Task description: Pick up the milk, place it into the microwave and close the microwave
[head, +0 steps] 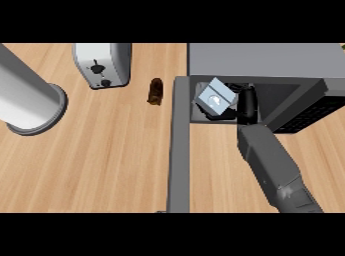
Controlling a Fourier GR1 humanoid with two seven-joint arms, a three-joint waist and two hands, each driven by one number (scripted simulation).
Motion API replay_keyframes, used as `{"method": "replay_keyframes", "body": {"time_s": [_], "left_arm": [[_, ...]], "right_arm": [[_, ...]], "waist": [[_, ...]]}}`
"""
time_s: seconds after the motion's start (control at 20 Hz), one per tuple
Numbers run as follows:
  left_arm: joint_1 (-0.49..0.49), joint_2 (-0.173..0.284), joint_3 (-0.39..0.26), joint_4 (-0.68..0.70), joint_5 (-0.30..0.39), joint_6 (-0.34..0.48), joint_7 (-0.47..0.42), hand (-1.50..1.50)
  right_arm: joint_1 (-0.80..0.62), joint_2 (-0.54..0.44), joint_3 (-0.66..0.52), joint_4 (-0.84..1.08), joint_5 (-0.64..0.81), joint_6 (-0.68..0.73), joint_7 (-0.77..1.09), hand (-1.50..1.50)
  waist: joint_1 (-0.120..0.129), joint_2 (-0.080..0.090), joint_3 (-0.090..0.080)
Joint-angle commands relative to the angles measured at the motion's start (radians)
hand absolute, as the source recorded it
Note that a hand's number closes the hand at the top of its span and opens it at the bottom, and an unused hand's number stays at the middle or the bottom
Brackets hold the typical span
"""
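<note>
- The right hand (246,104) reaches into the open microwave (267,62), its fingers curled against the side of the milk carton (215,97); they appear to have hold of it, though the contact itself is partly hidden behind the carton.
- The milk carton sits inside the microwave's cavity, near the left of the opening, close to the hinge side where the door (179,145) swings out toward the robot.
- The carton looks tilted, its long axis leaning up and to the left, with a pale face turned toward the camera; whether its base rests flat on the cavity floor cannot be told.
- Risk: if the hand lets go while the carton leans, it could tip over or roll toward the opening.
- Risk: withdrawing the forearm could drag the carton back out with it.
- Risk: a carton left near the front edge could block the door from closing.
- The left hand is out of sight.
- A toaster (102,65) and a small brown object (155,92) stand on the counter (94,165), well apart from the microwave.
</note>
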Motion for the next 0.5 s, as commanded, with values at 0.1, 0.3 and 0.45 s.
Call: {"method": "replay_keyframes", "body": {"time_s": [0.1,0.3,0.45], "left_arm": [[-0.027,0.032,0.022,0.055,0.011,-0.026,-0.007,-1.5],[-0.102,0.019,-0.006,0.05,-0.011,0.04,0.028,-1.5],[-0.059,0.032,0.009,0.082,-0.011,-0.026,-0.019,-1.5]], "right_arm": [[-0.15,-0.025,-0.064,0.18,0.022,-0.09,-0.06,1.5],[-0.201,-0.011,-0.029,0.242,0.093,-0.226,-0.076,1.5],[-0.237,-0.041,0.028,0.288,0.176,-0.338,-0.051,1.5]], "waist": [[0.015,0.007,0.0],[0.02,0.012,0.0],[0.033,0.012,-0.002]]}}
